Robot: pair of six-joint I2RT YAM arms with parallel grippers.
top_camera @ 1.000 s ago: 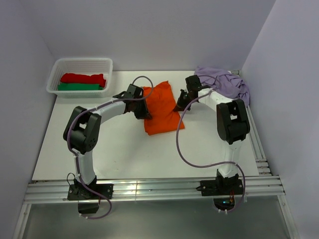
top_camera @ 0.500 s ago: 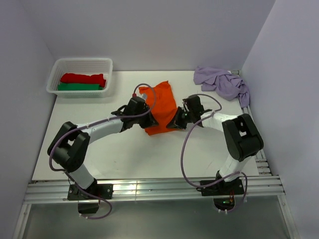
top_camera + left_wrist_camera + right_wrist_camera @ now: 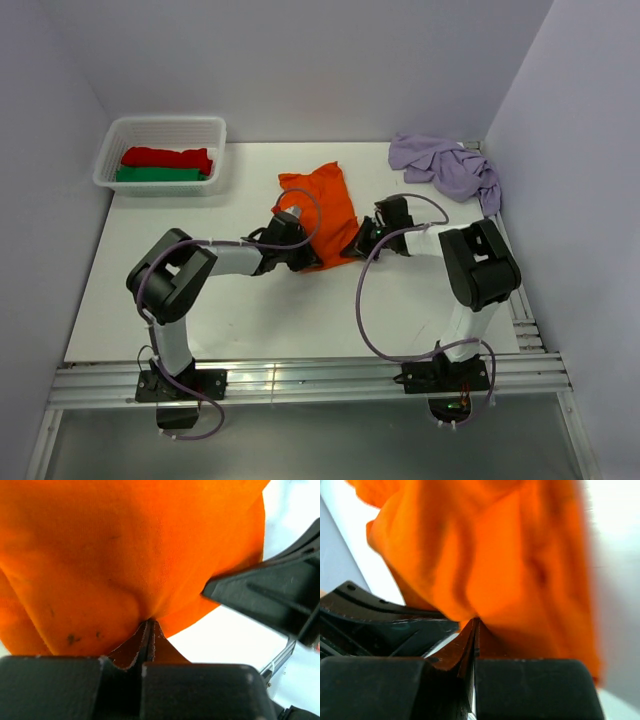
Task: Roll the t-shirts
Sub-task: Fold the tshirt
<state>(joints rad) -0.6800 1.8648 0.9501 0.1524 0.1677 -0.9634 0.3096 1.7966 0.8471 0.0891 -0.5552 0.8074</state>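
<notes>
On the white table [image 3: 250, 300], the left gripper [image 3: 150, 625] and right gripper [image 3: 476, 622] are each clenched on the near edge of the orange t-shirt [image 3: 322, 200], which lies mid-table. The lilac t-shirt [image 3: 445, 165] sits crumpled in the far right corner

The right hand [image 3: 476, 624] pinches a fold of the orange t-shirt [image 3: 495, 545].

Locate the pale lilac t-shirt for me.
In the top view, the crumpled pale lilac cotton t-shirt lies at the far right corner of the white table, apart from the bright orange cotton t-shirt to its left.
</notes>
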